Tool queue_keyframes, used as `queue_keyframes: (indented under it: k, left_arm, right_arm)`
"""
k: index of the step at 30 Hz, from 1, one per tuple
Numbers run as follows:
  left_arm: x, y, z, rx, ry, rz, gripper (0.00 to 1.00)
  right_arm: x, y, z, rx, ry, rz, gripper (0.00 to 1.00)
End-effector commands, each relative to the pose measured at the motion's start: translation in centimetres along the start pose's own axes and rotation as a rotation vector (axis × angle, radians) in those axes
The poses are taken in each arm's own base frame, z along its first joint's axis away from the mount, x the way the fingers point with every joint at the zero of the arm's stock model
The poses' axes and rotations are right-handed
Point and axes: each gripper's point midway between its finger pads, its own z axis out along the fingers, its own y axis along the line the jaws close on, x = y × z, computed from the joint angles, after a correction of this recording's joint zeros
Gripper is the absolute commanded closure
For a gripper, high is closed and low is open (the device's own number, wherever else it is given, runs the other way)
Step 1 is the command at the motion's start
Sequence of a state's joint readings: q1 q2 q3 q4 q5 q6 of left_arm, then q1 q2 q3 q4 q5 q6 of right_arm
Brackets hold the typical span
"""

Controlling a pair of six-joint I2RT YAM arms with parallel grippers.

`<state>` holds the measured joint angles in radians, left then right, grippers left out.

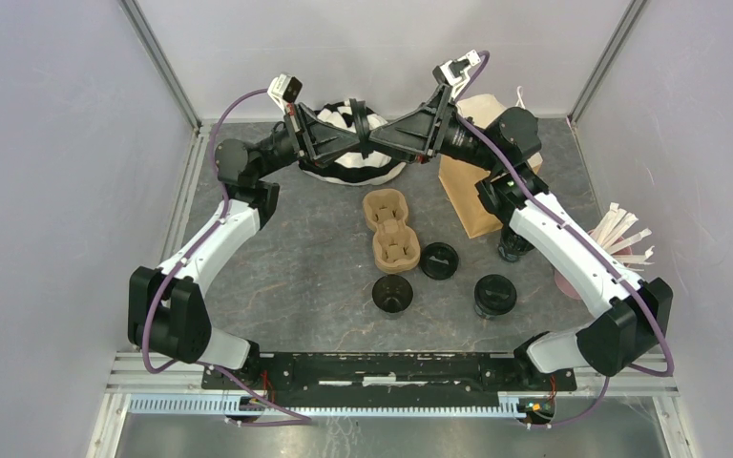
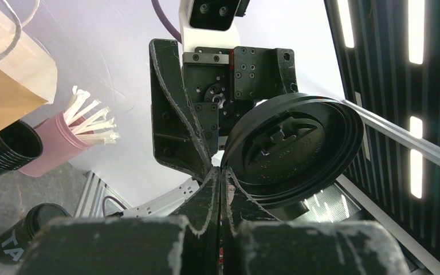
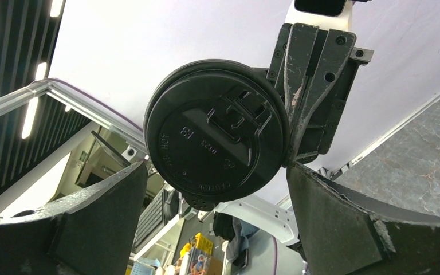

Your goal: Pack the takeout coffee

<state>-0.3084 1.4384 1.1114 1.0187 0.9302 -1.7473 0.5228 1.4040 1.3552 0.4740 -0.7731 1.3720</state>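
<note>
Two grippers meet above the worktop (image 1: pixel 324 258), apparently for a hand-over: the left gripper (image 2: pixel 220 172) jaws pinch the rim of a black lid (image 2: pixel 292 150), the right gripper (image 3: pixel 215 167) jaws gape wide around it; a coffee cup (image 1: pixel 494 295) stands below, near the carrier (image 1: pixel 390 229)

Robot lab test cell: aluminium frame posts (image 1: pixel 161 62), plain pale panel walls (image 1: pixel 382 38), grey stone-look table (image 1: pixel 315 258), black mounting rail (image 1: pixel 382 367) at its edge; ceiling strip lights (image 2: pixel 415 28) beyond
</note>
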Motion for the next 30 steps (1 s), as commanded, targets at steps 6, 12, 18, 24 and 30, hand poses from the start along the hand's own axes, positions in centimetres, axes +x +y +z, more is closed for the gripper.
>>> queue_keyframes:
  k: [6,12,18,24,30]
  left_arm:
    - [1.4,-0.5,-0.1,-0.011,0.074,0.119,0.98]
    - [1.5,0.1,-0.1,-0.052,0.098,0.154,0.98]
    - [1.6,0.3,0.0,-0.079,0.116,0.183,0.98]
    - [1.7,0.3,-0.1,-0.084,0.12,0.196,0.98]
    - [1.6,0.3,-0.2,-0.105,0.116,0.207,0.98]
  right_arm:
    - [-0.9,2.0,0.5,-0.064,-0.023,-0.017,0.02]
    - [-0.7,1.5,0.5,-0.046,-0.011,-0.003,0.02]
    - [-0.4,1.4,0.4,-0.045,-0.001,0.009,0.02]
    - [-0.3,1.5,0.2,-0.059,-0.005,0.023,0.05]
    - [0.0,1.6,0.1,-0.063,0.002,0.023,0.07]
